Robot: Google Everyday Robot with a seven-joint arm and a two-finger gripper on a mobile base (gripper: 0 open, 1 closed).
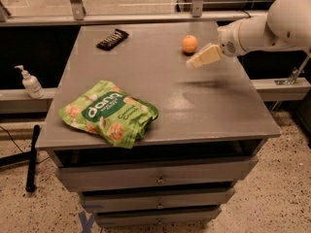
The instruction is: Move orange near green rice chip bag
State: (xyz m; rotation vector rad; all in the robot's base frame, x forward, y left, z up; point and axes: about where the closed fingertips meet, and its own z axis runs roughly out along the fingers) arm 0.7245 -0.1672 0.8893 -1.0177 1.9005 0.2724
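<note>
The orange (189, 43) sits on the far right part of the table (218, 110), near the back edge, and the gripper (198, 59) hangs just beside it, a little to the front and right of the fruit and raised above the tabletop, with its shadow falling on the grey surface below. The gripper points down and left toward the orange but does not appear to touch it, and it holds nothing; whether it is open or closed cannot be told from this angle. The white arm (262, 30) reaches in from the right edge of the view. The bag (109, 113) lies flat at the front left of the table, well apart from the orange, one corner reaching the front edge. A dark candy bar (112, 39) rests at the back left, and a pump bottle (30, 81) stands on a ledge left of the table
</note>
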